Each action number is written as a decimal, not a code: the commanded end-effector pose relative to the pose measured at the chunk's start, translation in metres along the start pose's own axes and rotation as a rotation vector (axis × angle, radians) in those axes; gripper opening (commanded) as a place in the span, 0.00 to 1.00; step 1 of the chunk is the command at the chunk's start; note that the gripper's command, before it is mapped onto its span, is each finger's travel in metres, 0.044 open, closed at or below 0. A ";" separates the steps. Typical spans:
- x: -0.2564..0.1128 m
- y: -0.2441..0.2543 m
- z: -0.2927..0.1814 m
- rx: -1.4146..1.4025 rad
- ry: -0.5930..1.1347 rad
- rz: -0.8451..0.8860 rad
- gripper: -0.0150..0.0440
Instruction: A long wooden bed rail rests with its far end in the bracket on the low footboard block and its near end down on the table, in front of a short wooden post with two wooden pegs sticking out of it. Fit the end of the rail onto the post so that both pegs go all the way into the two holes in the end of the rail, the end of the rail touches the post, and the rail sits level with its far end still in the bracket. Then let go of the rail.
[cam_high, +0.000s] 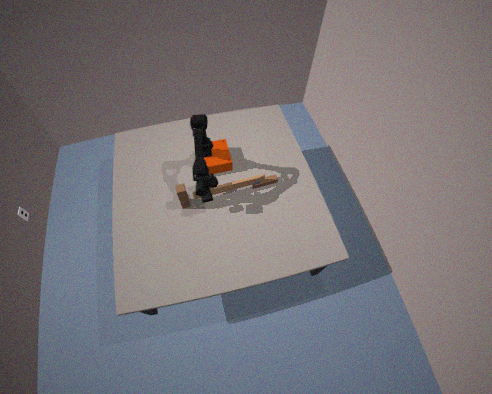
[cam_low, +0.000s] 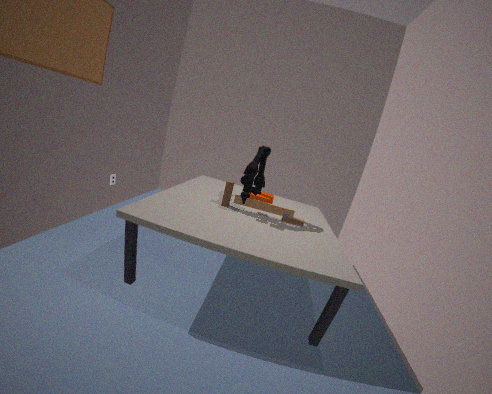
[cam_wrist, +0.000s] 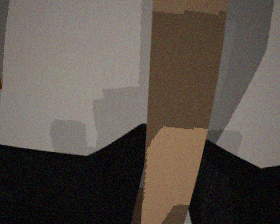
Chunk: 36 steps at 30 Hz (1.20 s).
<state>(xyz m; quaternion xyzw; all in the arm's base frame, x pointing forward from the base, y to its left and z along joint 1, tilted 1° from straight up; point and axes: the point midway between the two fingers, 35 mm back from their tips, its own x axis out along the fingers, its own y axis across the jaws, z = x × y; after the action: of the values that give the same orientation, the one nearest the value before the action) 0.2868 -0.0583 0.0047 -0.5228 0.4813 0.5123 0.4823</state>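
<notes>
The long wooden rail (cam_high: 240, 183) (cam_low: 267, 206) (cam_wrist: 187, 70) runs from just beside the post to the footboard block (cam_high: 270, 181) (cam_low: 298, 222). My gripper (cam_high: 206, 199) (cam_low: 244, 201) (cam_wrist: 161, 131) is shut on the rail near its post end. That end looks raised off the table, with a small gap to the wooden post (cam_high: 183, 196) (cam_low: 227, 194). The far end shows at or above the block; I cannot tell whether it sits in the bracket. The pegs and the holes are too small or hidden to make out.
The orange block (cam_high: 220, 164) (cam_low: 263, 197) lies behind the rail, close to the arm. The pale table (cam_high: 200, 250) (cam_low: 200, 225) carries everything, and dark arm shadows fall around the rail and the footboard block.
</notes>
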 end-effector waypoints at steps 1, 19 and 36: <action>-0.002 -0.002 -0.002 -0.002 0.002 -0.006 0.25; -0.001 -0.002 -0.008 -0.002 0.003 -0.006 0.25; -0.002 -0.002 -0.013 -0.002 0.003 -0.006 0.25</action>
<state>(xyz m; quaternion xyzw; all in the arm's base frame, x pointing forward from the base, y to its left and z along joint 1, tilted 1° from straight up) 0.2870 -0.0688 0.0045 -0.5227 0.4812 0.5120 0.4827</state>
